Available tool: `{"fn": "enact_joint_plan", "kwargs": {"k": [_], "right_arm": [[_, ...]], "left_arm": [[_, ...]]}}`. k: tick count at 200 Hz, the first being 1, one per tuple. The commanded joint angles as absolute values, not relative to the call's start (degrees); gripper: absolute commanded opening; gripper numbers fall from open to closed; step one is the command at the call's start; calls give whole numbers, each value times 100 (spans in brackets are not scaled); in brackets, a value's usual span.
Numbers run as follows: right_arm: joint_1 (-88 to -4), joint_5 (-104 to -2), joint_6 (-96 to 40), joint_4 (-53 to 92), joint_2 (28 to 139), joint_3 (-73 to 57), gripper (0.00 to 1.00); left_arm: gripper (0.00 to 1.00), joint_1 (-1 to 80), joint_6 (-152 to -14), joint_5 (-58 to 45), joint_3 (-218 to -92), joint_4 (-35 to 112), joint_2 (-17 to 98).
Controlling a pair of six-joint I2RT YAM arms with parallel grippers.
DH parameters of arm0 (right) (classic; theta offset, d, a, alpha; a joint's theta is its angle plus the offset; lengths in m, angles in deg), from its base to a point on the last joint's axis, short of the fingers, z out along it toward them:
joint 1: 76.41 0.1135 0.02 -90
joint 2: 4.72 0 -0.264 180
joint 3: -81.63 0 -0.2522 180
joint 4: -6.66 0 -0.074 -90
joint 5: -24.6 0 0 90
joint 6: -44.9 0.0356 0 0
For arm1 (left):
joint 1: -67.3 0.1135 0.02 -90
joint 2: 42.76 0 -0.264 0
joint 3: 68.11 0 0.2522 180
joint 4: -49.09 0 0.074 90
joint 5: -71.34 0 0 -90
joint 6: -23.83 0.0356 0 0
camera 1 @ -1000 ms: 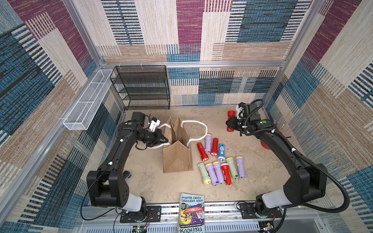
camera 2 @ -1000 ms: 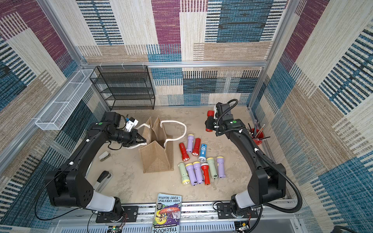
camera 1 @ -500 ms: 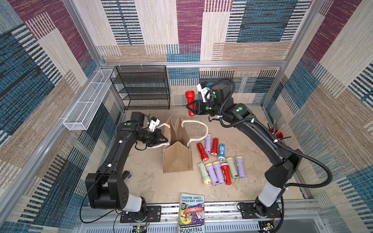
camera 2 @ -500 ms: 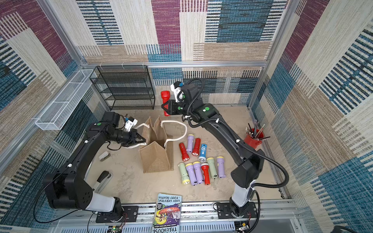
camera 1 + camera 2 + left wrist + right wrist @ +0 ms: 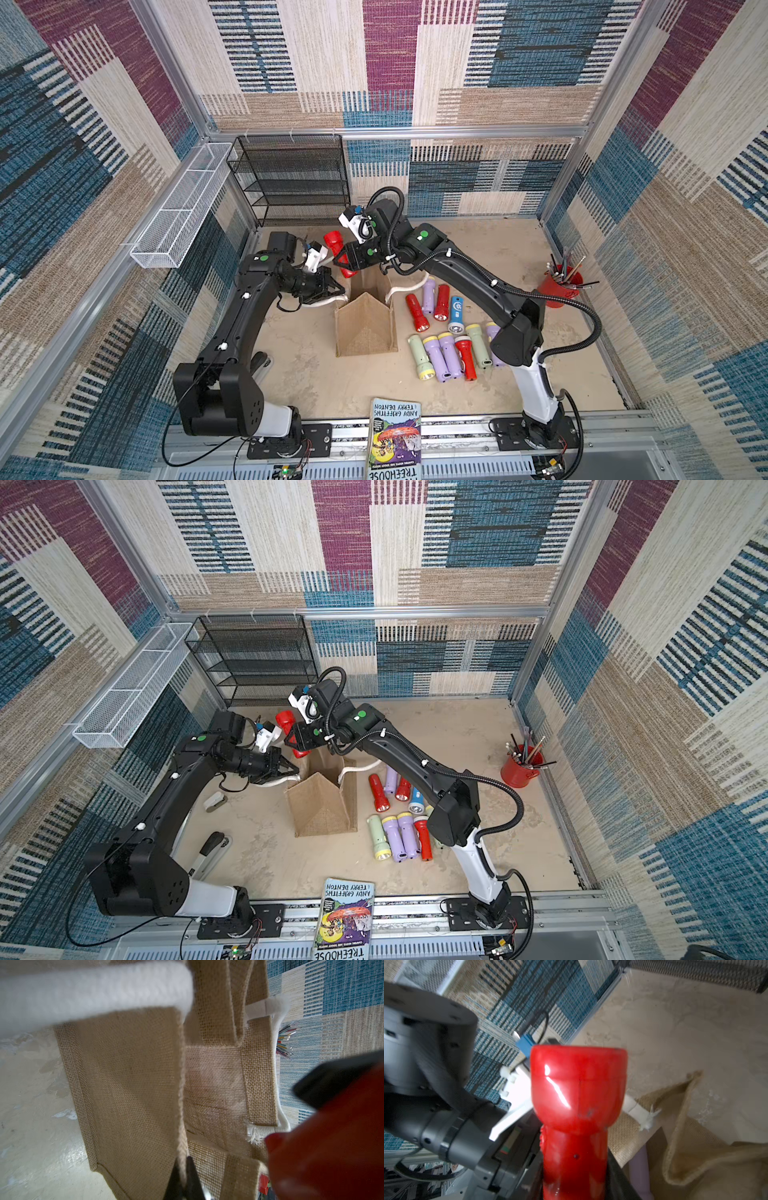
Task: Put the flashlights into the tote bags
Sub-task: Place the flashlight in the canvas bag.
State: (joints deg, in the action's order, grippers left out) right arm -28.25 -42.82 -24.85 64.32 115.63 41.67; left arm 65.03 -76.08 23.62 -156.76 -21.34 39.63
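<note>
Bag pinned open, one red flashlight poised over its mouth.

The bag (image 5: 365,328) stands on the table (image 5: 311,374), my left gripper (image 5: 332,286) pinched tight on its rim. My right gripper (image 5: 347,262) clamps the red flashlight (image 5: 332,240) just above the far end of the opening. I'd lower it tail-first between the walls, clear of the rope handle (image 5: 409,286), then let go.

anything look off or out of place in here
The book lies mostly on the front rail, off the table. The tote bag sags, its near side folded into a peak, and one rope handle end is frayed.
</note>
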Motion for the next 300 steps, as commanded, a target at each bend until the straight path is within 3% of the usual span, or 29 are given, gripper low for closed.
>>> {"fn": "enact_joint_plan", "kwargs": {"k": [1, 71, 126, 179, 262, 300], "right_arm": [[-2829, -4224, -2387, 5826, 11127, 3390, 19], [-2825, -4290, -2224, 5201, 10400, 1408, 19], [-2820, -4504, -2439, 5696, 10770, 1416, 19], [-2824, -5415, -2713, 6270, 11145, 1396, 20], [-2824, -5645, -2572, 6261, 11746, 1401, 22], [-2820, -5653, -2632, 6423, 11831, 1571, 28]], "left_arm": [[0, 6510, -7609, 2264, -15717, -2138, 3924], [0, 6517, -7776, 2402, -15747, -1996, 3979], [0, 6519, -7759, 2425, -15678, -2003, 3964], [0, 6519, -7744, 2426, -15662, -1995, 3985], [0, 6517, -7702, 2394, -15597, -1995, 3995], [0, 6519, -7663, 2374, -15649, -2055, 4104]]}}
